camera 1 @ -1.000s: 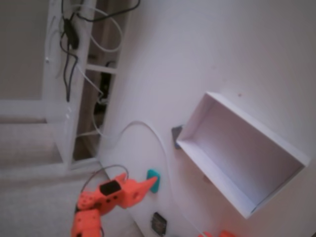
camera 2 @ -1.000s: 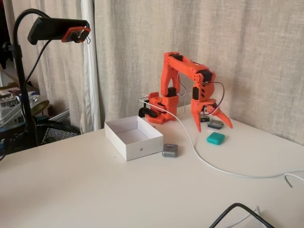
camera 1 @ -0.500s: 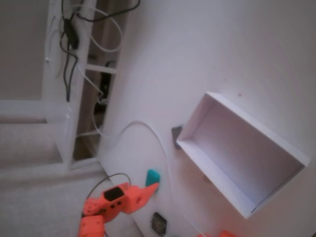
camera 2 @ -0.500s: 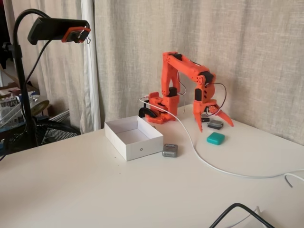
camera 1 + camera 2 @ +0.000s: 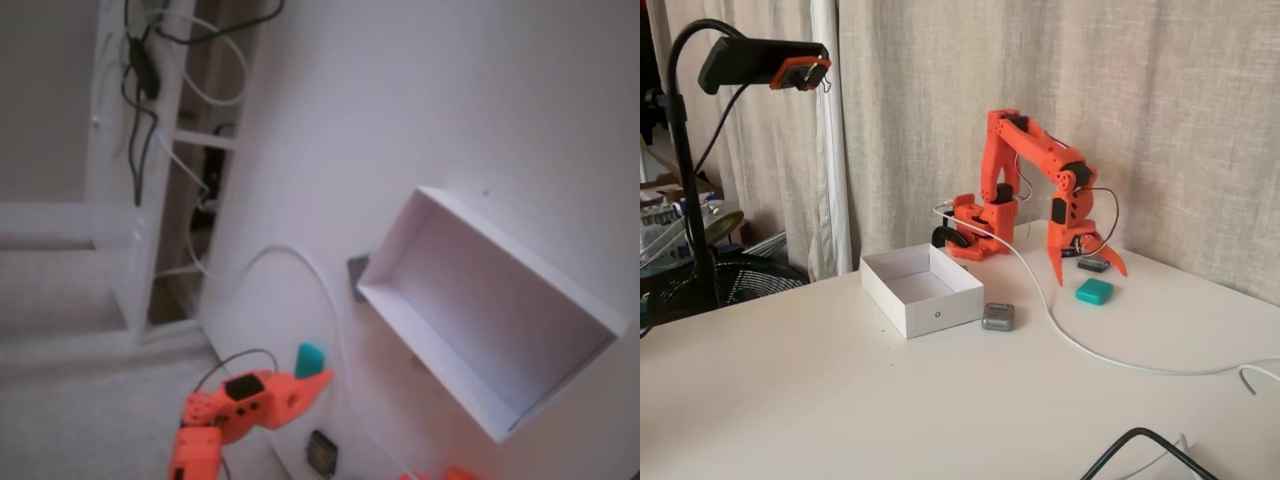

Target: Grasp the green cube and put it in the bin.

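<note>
The fingers (image 5: 1087, 268) are seen spread, empty, right of frame centre, just behind the green cube (image 5: 1094, 291) on the counter (image 5: 840, 400). The cube is judged light, rigid and smooth; opposite flat sides are best gripped.

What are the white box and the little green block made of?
The box looks like thin cardboard or plastic sheet: matte white, with flat walls and sharp folded-looking corners. The block seems to be smooth plastic or rubber: even teal colour, rounded corners, a slight sheen. Neither can be settled from the pictures.
</note>
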You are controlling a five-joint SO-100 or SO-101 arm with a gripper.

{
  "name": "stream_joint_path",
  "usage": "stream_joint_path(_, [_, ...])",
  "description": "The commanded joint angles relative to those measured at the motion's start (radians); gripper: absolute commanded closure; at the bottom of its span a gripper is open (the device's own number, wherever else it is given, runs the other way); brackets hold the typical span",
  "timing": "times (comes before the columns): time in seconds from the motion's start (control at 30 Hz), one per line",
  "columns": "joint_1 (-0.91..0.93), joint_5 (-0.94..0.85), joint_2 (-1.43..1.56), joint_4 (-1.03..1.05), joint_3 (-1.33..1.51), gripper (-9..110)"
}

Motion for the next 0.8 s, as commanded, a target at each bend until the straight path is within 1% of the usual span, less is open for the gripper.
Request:
stream_joint_path(0.0, [0.003, 0.000, -0.006, -0.003, 0.002, 48])
stream_joint_path(0.3, [0.009, 0.006, -0.064, -0.106, 0.009, 48])
stream_joint_path(0.5, [0.014, 0.006, -0.074, -0.107, 0.009, 48])
stream_joint_path(0.53, [0.014, 0.006, -0.075, -0.107, 0.009, 51])
stream_joint_path(0.63, [0.015, 0.006, -0.077, -0.104, 0.009, 53])
stream_joint_path(0.67, [0.017, 0.006, -0.078, -0.103, 0.009, 58])
stream_joint_path(0.7, [0.017, 0.005, -0.084, -0.101, 0.008, 59])
stream_joint_path(0.77, [0.018, 0.005, -0.101, -0.095, -0.003, 60])
